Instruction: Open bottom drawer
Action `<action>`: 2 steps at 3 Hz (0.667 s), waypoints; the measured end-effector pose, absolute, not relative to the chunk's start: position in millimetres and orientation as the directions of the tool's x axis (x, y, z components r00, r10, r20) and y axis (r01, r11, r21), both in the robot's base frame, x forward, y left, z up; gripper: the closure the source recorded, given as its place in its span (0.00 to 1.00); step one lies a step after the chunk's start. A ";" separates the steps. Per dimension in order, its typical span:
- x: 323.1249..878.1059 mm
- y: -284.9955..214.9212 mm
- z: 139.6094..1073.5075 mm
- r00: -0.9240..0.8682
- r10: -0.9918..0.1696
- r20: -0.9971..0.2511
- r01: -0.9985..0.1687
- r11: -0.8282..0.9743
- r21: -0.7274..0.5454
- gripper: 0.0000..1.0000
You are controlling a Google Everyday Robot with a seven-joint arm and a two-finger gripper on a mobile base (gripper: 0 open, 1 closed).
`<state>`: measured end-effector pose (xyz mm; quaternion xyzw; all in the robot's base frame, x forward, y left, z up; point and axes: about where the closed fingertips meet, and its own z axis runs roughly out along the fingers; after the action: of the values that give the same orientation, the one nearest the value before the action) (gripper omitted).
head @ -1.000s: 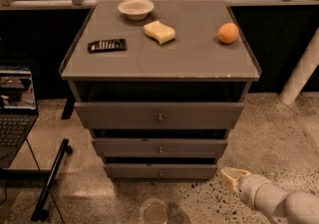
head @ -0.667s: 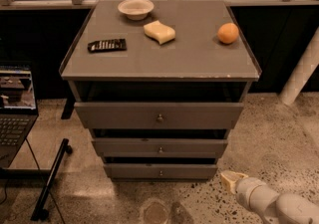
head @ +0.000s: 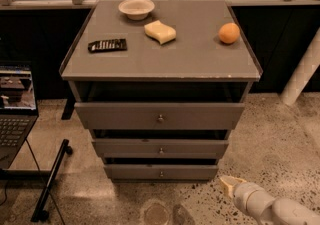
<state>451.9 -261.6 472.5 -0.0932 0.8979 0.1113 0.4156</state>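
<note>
The gripper point(head: 229, 185) is edging slightly left, hanging low just right of the bottom drawer point(head: 135, 171), probably to reach its knob point(head: 161, 173); empty, shut.

On the flat grey bench point(head: 190, 61) top, a shallow white round bowl point(head: 136, 8) sits at the upper left. A pale yellow sponge point(head: 160, 32) lies just below it, a round orange fruit point(head: 229, 33) to the right and a black rectangular remote point(head: 107, 45) at the left. An open laptop point(head: 15, 104) shows at the left edge. The end effector point(head: 227, 183) is at the lower right.
</note>
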 end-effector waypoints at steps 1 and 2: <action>457.1 -267.9 422.9 -0.678 -0.023 -0.735 -0.217 0.961 0.170 1.00; 463.0 -278.0 371.5 -0.728 0.040 -0.685 -0.150 0.965 0.216 1.00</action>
<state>463.0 -278.0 371.5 -0.0297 0.9204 0.1290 0.3678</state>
